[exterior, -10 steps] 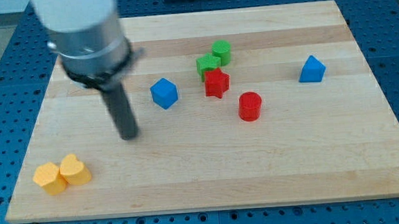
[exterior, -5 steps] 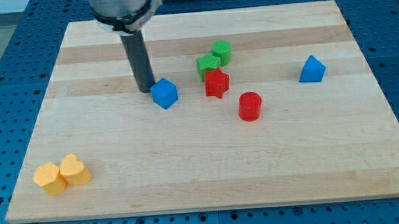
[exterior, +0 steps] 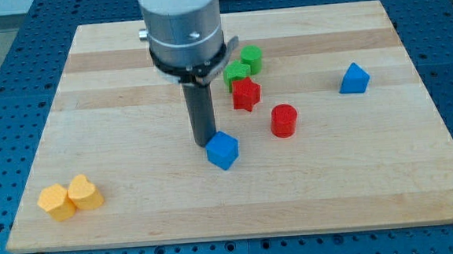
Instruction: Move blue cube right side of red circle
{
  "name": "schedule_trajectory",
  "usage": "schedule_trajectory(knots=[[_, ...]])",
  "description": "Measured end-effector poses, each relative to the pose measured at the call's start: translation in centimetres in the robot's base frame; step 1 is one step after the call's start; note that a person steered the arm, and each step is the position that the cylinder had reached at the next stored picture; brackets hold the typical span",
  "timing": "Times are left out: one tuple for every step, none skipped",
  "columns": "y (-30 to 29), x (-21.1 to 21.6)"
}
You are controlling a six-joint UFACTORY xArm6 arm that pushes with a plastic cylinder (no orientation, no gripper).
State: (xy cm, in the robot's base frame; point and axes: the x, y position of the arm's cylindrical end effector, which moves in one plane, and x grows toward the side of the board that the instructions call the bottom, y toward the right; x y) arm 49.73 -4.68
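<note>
The blue cube (exterior: pixel 222 150) lies near the middle of the wooden board, below and to the left of the red circle (exterior: pixel 284 120). My tip (exterior: pixel 205 141) touches the cube's upper left side. The rod rises from there toward the view's top and hides part of the board behind it.
A red star (exterior: pixel 246 93) sits above and left of the red circle, with two green blocks (exterior: pixel 243 65) just above it. A blue triangular block (exterior: pixel 354 79) lies at the right. Two yellow blocks (exterior: pixel 70 197) lie at the bottom left. The board (exterior: pixel 356 182) has edges all around.
My tip swung from the left up to the blue cube, then pushed it down and to the right. The cube now lies lower, below the red circle's level.
</note>
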Motion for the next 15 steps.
schedule_trajectory(knots=[[-0.3, 3.0], [-2.9, 5.4], [-0.6, 6.0], [2.3, 5.6], [4.5, 5.4], [6.6, 4.9], [4.5, 5.4], [0.6, 5.6], [0.5, 2.5], [3.0, 1.0], [7.0, 1.4], [9.7, 1.7], [11.1, 1.8], [11.2, 2.2], [9.8, 5.4]])
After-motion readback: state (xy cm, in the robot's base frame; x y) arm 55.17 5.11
